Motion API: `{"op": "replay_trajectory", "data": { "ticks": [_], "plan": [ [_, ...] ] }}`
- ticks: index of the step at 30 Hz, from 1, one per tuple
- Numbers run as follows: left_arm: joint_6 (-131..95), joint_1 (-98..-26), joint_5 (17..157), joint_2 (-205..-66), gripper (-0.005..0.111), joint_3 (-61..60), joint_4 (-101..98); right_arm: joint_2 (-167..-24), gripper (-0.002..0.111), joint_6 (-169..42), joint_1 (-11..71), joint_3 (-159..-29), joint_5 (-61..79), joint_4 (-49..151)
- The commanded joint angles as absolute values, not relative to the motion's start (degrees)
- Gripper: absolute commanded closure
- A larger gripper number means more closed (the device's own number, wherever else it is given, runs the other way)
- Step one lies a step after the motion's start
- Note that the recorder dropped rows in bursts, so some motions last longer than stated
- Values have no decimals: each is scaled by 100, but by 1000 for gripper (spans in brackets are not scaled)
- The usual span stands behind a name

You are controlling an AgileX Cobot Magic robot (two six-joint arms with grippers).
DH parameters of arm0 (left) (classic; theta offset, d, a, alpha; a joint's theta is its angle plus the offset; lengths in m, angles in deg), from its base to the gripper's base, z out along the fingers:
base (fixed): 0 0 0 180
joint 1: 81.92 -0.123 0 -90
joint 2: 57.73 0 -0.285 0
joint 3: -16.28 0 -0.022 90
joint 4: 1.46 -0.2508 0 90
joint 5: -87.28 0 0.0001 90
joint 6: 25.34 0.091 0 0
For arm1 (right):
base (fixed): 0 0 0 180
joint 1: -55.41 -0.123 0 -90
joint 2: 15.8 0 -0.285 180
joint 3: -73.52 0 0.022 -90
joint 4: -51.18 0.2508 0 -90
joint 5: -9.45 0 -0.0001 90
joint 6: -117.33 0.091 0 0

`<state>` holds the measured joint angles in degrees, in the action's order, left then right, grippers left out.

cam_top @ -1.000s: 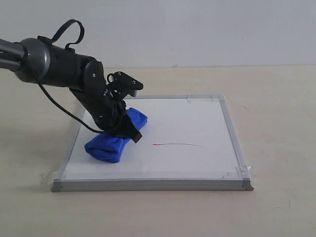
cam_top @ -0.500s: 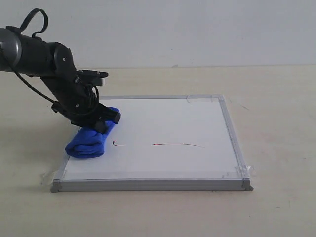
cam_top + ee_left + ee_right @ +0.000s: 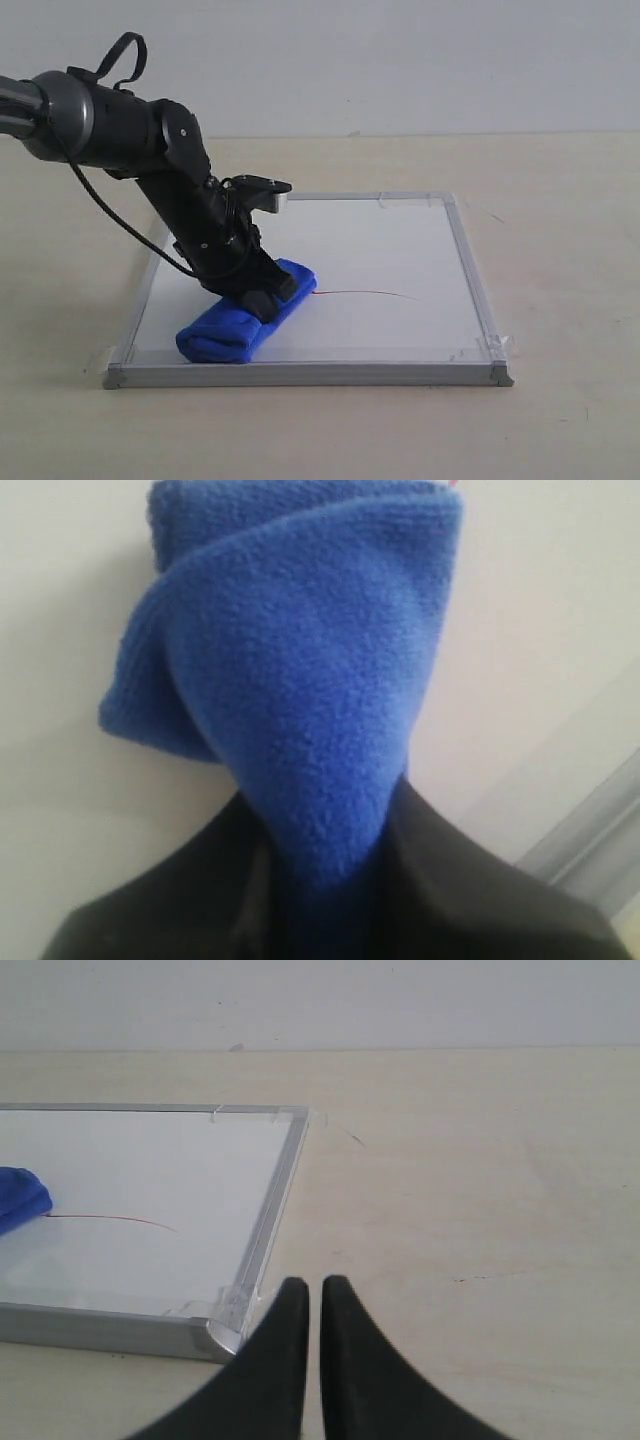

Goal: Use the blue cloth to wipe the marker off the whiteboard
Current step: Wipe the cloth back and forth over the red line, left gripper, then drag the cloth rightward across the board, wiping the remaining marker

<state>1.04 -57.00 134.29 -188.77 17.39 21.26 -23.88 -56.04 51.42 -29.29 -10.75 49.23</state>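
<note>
**A:** What is changing on the whiteboard?

**B:** The left gripper is pinching the blue cloth between its fingers and dragging it back toward the whiteboard's middle. Half a second ago the cloth was sitting by the whiteboard's left frame, leaving a small red hook exposed. Now it is lying over that spot.

**A:** So the marker is coming off?

**B:** Partly. The marker is still showing as a thin red line, running from the cloth's leading end toward the whiteboard's right frame. The stretch between hook and line was already looking clean, so I am judging that the strokes are working. The long remainder is probably calling for a further push toward that right frame.

**A:** And the other arm?

**B:** The right gripper is hanging off the whiteboard, well away from its front right corner and over the table. Its fingers are pressing nearly together and gripping nothing.
</note>
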Motion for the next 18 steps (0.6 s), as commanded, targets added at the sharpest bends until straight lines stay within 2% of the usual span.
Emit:
{"op": "replay_trajectory", "data": {
  "ticks": [1,5,11,15,18],
  "plan": [
    [-379,-5740,13488,-19167,102,1496,1316,-2359,107,-5621,5170,-2927,-1009,4915],
    [-1403,-6254,13350,-19167,102,1496,335,-2359,107,-5621,5170,-2927,-1009,4915],
    [-1732,-7052,13589,-19167,102,1484,295,-2359,107,-5621,5170,-2927,-1009,4915],
    [-1515,-6786,13608,-19167,102,1448,593,-2359,107,-5621,5170,-2927,-1009,4915],
    [-780,-5949,13341,-19159,102,1448,1339,-2359,107,-5621,5170,-2927,-1009,4915]
  ]
}}
